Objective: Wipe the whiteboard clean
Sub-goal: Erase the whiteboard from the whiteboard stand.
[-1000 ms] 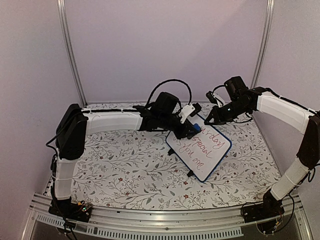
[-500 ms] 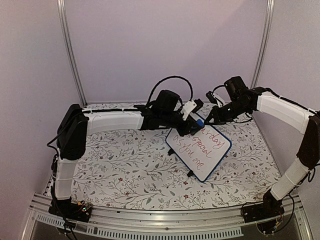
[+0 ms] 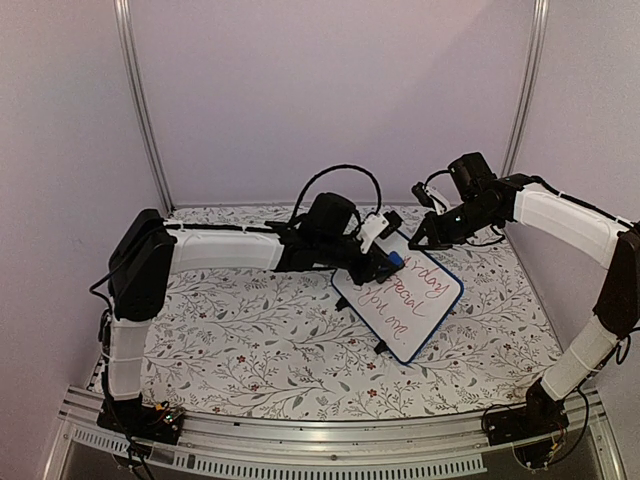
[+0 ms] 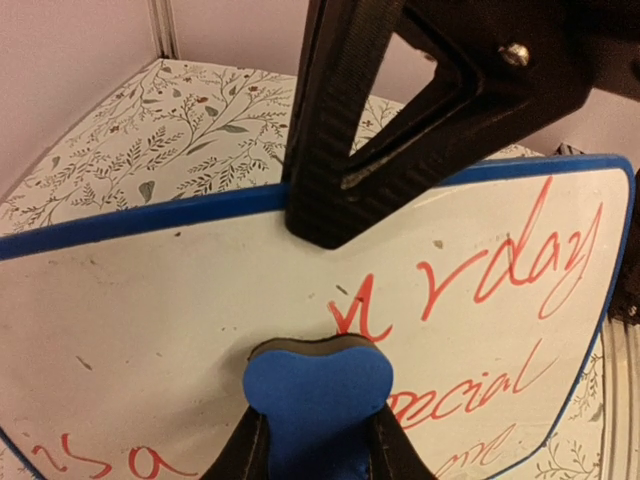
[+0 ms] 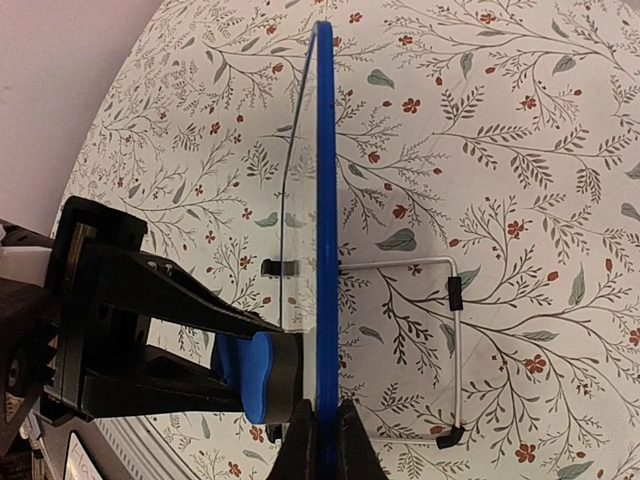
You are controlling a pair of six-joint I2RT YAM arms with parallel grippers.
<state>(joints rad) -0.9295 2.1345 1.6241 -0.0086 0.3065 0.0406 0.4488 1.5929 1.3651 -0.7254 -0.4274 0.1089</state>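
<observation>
Since half a second back, the left gripper (image 3: 383,262) comes down again. The blue eraser (image 3: 396,260) it carries now sits lower on the whiteboard (image 3: 405,305), a little under the top edge instead of right up at it. The left forearm lies flatter over the table (image 3: 240,340) too.

The right gripper (image 3: 428,238) does not budge, and neither does the board. It stands propped and leaning back on the surface, right of centre and toward the far edge, turned askew to the table's edges.

Left fingers are clamped on the eraser, its face pressed flat on the white. Right fingers are pinched tight on the board's blue frame at the top.

Red handwriting runs beside and below the eraser, while the patch to its left is bare but for faint specks.

Now the hard parts. From above, the words are small and only partly readable. The left wrist camera cuts off the lower lines and nearly all of its own fingers. The right wrist camera catches the board edge-on only, so its face is hidden there, with a wire stand (image 5: 455,330) behind it.
</observation>
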